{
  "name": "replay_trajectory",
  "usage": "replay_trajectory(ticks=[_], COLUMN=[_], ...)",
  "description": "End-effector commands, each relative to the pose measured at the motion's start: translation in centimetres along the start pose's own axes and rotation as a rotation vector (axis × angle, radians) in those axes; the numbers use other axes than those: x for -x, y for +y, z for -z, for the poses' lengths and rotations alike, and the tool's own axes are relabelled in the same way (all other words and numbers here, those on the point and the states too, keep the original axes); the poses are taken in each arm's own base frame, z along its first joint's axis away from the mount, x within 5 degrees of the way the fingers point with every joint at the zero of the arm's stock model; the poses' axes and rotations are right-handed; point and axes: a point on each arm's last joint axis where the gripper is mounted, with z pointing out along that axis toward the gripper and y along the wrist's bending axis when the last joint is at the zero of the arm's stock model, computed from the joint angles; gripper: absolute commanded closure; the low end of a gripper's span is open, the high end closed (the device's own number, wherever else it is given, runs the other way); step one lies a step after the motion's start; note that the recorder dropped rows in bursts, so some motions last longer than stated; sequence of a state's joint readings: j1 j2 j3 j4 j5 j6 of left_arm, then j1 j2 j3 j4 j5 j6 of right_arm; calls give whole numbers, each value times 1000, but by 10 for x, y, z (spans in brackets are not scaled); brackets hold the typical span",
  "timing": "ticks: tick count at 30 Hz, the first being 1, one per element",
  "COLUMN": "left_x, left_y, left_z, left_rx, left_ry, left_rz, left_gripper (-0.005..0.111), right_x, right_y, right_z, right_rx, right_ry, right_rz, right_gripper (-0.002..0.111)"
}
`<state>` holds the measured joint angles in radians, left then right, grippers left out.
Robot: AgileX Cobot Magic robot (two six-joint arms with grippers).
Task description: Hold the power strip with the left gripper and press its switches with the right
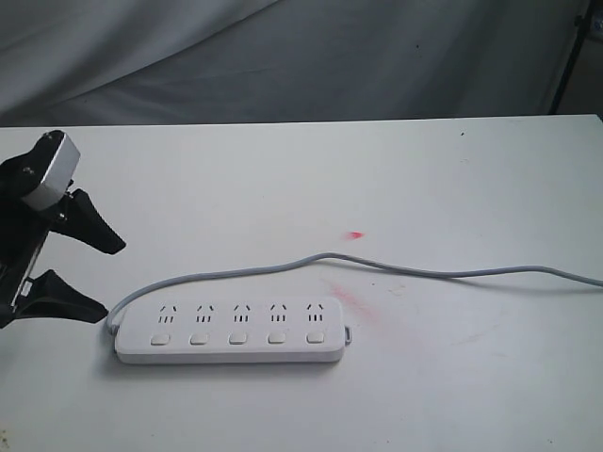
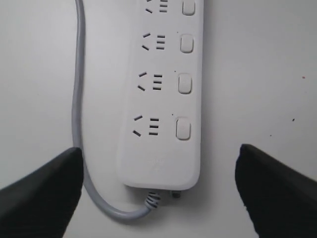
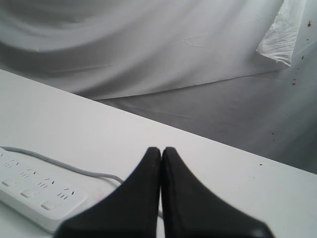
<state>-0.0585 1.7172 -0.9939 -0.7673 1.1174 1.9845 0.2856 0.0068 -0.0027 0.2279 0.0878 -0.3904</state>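
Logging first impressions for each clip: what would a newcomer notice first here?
The white power strip lies flat near the front of the table, its grey cord trailing off right. The left end effector gapes open just off the strip's left end; red smears mark the table beyond its right end.

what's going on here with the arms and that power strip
A white power strip lies flat on the table. The left gripper is open just off its cord end, not touching it. The right gripper is shut, tips together, held high above the table. None of the switches is being pressed.
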Motion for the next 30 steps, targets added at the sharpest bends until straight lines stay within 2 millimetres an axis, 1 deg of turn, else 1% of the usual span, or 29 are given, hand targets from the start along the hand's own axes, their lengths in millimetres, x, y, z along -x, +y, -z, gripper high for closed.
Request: replay_trajectory(ticks=[1,6,9,14,16,21,26,30], left_x=[-9,-19,-18,-13,-16,-19,-24,-21], left_y=[4,11,14,16,16,14,8,9], left_z=[-13,-25,-34,-55,-58,-58,-65,-69], left_rx=[-37,-24,-19,-14,-36,-62,-50,-25], left_ry=[-3,21,43,128,138,171,155,175], left_rz=[30,57,43,-34,-45,-77,-84,-115], left_gripper=[28,28,28,28,28,28,28,28], right_x=[-1,-1,-1,-1,-1,-1,-1,-1], right_y=[0,0,0,0,0,0,0,0], right_z=[0,0,0,0,0,0,0,0], right_rx=[-7,-7,-7,-7,-7,-7,-7,-7], right_ry=[1,1,1,1,1,1,1,1], right_rz=[7,7,7,7,7,7,7,7], right_gripper=[108,108,108,108,108,108,108,108])
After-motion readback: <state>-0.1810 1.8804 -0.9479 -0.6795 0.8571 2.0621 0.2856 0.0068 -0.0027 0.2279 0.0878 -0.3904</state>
